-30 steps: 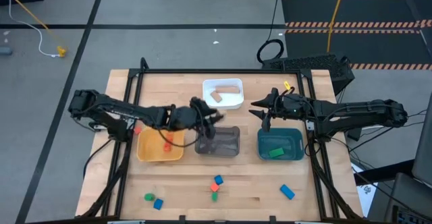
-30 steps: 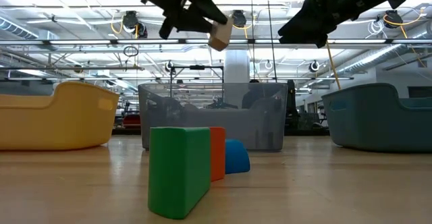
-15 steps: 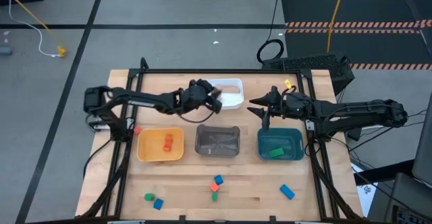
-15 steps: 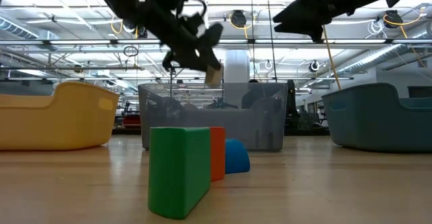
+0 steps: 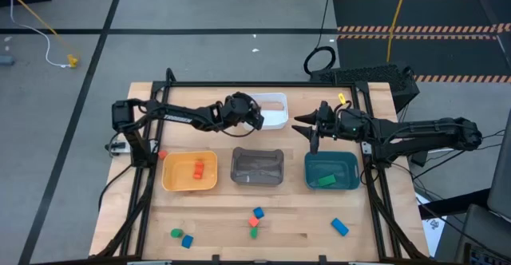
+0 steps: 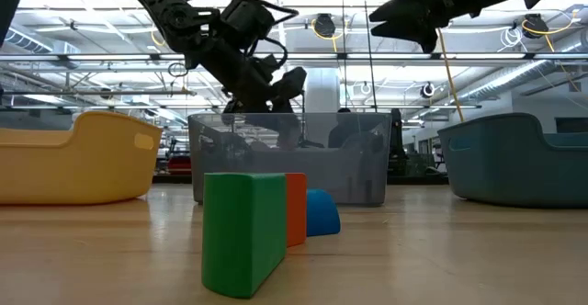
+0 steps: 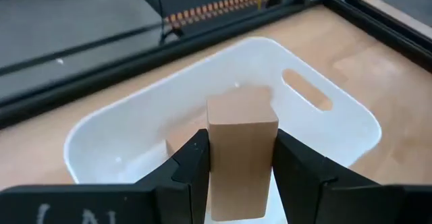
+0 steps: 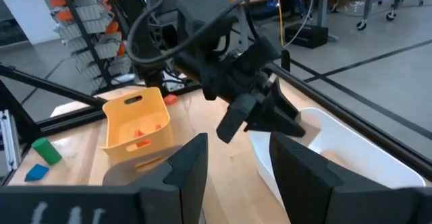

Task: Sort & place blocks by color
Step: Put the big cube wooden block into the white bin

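Observation:
My left gripper [image 7: 239, 158] hangs over the white tray [image 5: 277, 121] at the table's far middle, shut on a tan wood block [image 7: 241, 116]. Another tan block [image 7: 177, 140] lies in that tray. My right gripper [image 5: 309, 131] is open and holds nothing, hovering between the white tray and the teal tray [image 5: 331, 171]. A red-orange block [image 5: 198, 167] lies in the yellow tray [image 5: 172, 173], and a green one [image 5: 324, 180] in the teal tray. Loose blue [image 5: 340, 227], green [image 5: 176, 233] and red-orange [image 5: 253, 221] blocks lie near the near edge. My left gripper pinches the tan cuboid block by two opposite side faces [image 7: 223, 140], one finger on each. The fingers reach in from the table's left, slanting downward. The block is lifted clear above the white tray's inside, and its top end stands out past the fingertips.
The grey tray [image 5: 257, 167] sits between the yellow and teal trays. In the low view a green block [image 6: 243, 231], a red-orange one [image 6: 296, 208] and a blue one [image 6: 322, 213] stand close in front. A black frame [image 5: 263, 84] borders the table.
My left gripper has carried the tan block from above the grey tray toward the table's far edge and now hangs over the white tray, lower than before. It has stayed shut on the block.

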